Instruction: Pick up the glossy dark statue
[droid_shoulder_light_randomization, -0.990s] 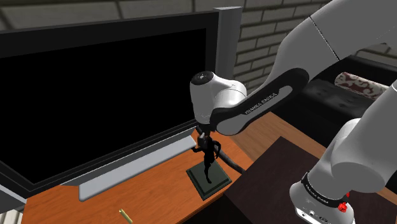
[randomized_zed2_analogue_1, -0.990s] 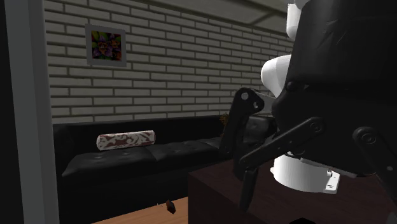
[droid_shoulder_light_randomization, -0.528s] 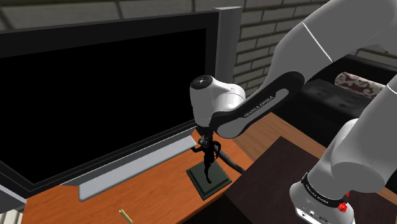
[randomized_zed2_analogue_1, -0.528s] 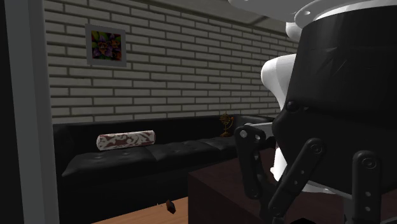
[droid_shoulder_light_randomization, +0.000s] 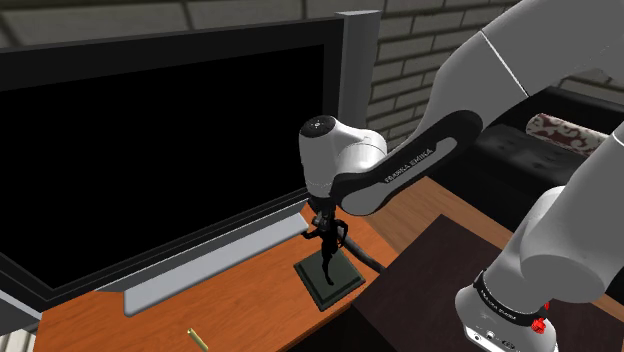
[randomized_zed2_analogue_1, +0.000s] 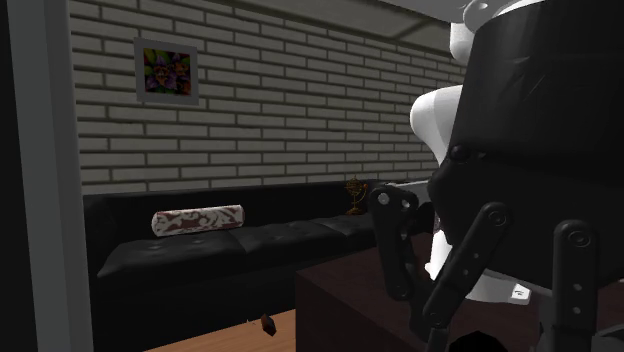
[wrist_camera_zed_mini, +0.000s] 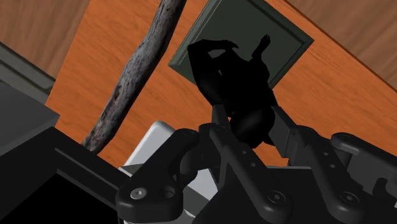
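Wrist view looks down along the gripper (wrist_camera_zed_mini: 249, 124) onto the statue (wrist_camera_zed_mini: 232, 76), a thin figure in plain glossy black with one arm raised, standing on a flat square base (wrist_camera_zed_mini: 289, 44) of dull grey-green. The two black fingers (wrist_camera_zed_mini: 219, 137) press on the figure's upper body from either side, with no gap to be seen between them and it. The base is now slightly off the orange wooden desk (droid_shoulder_light_randomization: 250, 290).

In the shoulder view the statue stands near the desk's right end, just in front of the lower right corner of the big black screen (droid_shoulder_light_randomization: 150, 150), under the white arm. A mottled grey stick (wrist_camera_zed_mini: 137, 83) lies just beside the base.

By its looks the piece is stiff and hard, and the shine suggests it is slippery. The slim limbs would likely snap or twist under a pinch, so the thicker trunk is the safer place to hold. Most of the weight probably sits low in the base, so a hold this high may let it swing or slip when raised. A slow, straight lift seems wise.
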